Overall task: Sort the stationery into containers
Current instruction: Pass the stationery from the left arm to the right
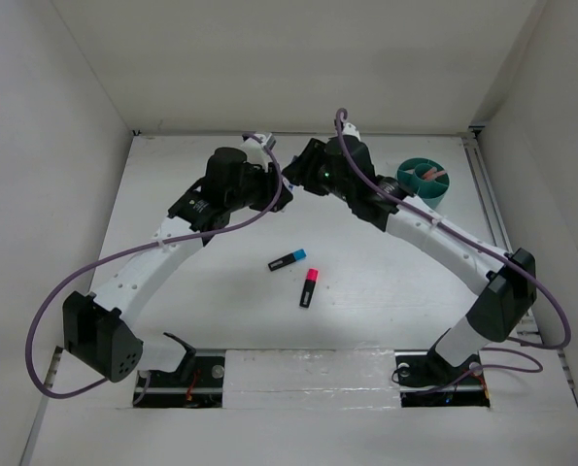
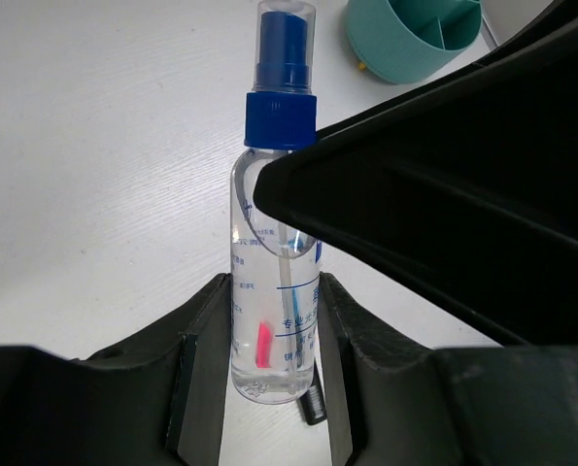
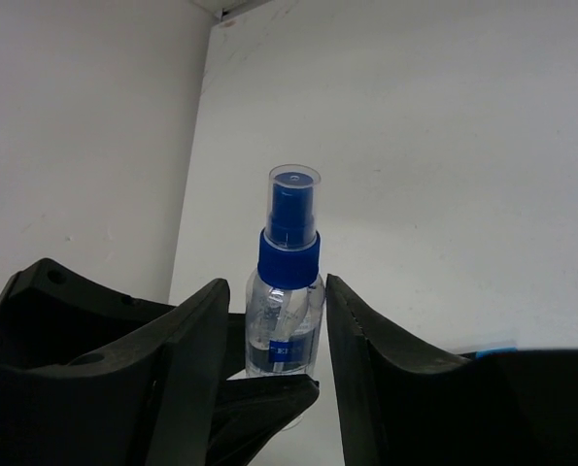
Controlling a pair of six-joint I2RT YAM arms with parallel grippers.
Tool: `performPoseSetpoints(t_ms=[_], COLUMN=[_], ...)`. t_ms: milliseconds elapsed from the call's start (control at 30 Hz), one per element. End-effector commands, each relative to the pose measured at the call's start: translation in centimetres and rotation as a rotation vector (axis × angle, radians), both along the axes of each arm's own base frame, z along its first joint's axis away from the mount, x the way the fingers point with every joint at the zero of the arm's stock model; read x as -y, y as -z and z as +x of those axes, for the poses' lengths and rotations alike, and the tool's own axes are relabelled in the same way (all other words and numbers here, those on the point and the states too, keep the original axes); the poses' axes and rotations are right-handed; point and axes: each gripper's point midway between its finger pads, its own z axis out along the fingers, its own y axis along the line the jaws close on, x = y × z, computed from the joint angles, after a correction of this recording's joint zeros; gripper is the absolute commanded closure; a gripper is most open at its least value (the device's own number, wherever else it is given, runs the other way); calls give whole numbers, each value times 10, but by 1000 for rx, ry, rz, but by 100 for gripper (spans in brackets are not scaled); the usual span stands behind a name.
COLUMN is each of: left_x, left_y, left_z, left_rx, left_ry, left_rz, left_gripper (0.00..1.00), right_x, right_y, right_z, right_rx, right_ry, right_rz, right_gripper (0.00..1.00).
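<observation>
A clear tube with a blue cap [image 2: 274, 243] stands upright between the fingers of my left gripper [image 2: 269, 388], which is shut on its lower body. It also shows in the right wrist view [image 3: 289, 291]. My right gripper [image 3: 274, 330] is open with its fingers on either side of the tube's upper part, a small gap showing on one side. In the top view both grippers, left [image 1: 285, 192] and right [image 1: 300, 178], meet above the far middle of the table and hide the tube. The teal cup [image 1: 425, 181] stands at the far right with salmon items in it.
A black highlighter with a blue cap [image 1: 287, 260] and one with a pink cap [image 1: 309, 287] lie on the table's middle, nearer than the grippers. The teal cup [image 2: 410, 39] shows beyond the tube in the left wrist view. White walls close the table's sides and back.
</observation>
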Motion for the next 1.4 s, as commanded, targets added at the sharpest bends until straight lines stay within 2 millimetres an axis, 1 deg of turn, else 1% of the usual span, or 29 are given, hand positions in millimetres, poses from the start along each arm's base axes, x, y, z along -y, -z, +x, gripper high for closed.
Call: performPoseSetpoints(t_ms=[0,67,133,167,200,233,267,367,400,500,533,667,700,800,833,933,1000,1033,1100,1133,1200,1233,1300,1333,1367], left_x=[4,4,5,7,7,8,8,8,8,8,8,6,6,5,4,1,0,-1,-2,-2,-4,-5,-7,-8,-10], left_y=[-48,-48,-48,-48,-48,-48,-48,-48,-48,-48,-48,-48,-48,-48,-48,-47,-47,-45,-45,-49,-47,-43,-41,-41,-41], left_z=[-2,-2,-4,-5,-5,-6,-6,-6,-6,-6,-6,-4,-4,-3,-1,1,2,2,3,3,4,8,8,9,11], left_rx=[126,126,124,121,121,120,120,120,120,120,120,123,123,125,127,131,133,125,127,135,134,130,124,126,122], left_ry=[28,28,38,50,50,58,58,58,58,58,58,41,41,33,23,4,-4,-4,-14,-14,-19,-37,-46,-56,-77], left_rz=[-72,-72,-76,-80,-80,-83,-83,-83,-83,-83,-83,-77,-77,-74,-70,-64,-61,-56,-53,-57,-43,-32,-24,-20,-22], left_gripper=[100,100,100,100,100,100,100,100,100,100,100,100,100,100,100,100,100,100,100,100,100,100,80,67,51], right_x=[5,2,5,3,6,4,7,11,11,10,10,8,2,0,-4,-9,-8,-9,-9,-9,-9,-9,-8,-7,-7], right_y=[-35,-34,-36,-31,-31,-33,-29,-29,-33,-33,-33,-31,-31,-31,-31,-32,-30,-30,-23,-23,-23,-23,-23,-22,-22], right_z=[15,16,20,20,24,23,28,31,32,31,31,30,25,23,20,15,15,13,12,12,12,12,13,14,14], right_rx=[86,89,96,92,92,98,92,92,103,102,102,100,98,84,84,77,70,68,49,49,49,49,57,65,66], right_ry=[36,24,34,20,29,21,31,40,38,28,28,17,-3,-9,-18,-35,-35,-44,-41,-41,-41,-41,-46,-39,-39], right_rz=[52,47,52,39,38,48,41,41,39,42,42,44,47,67,68,78,72,74,69,69,69,69,57,45,45], right_gripper=[51,51,51,51,51,49,49,48,48,52,52,61,63,64,66,66,69,79,90,100,100,100,100,100,100])
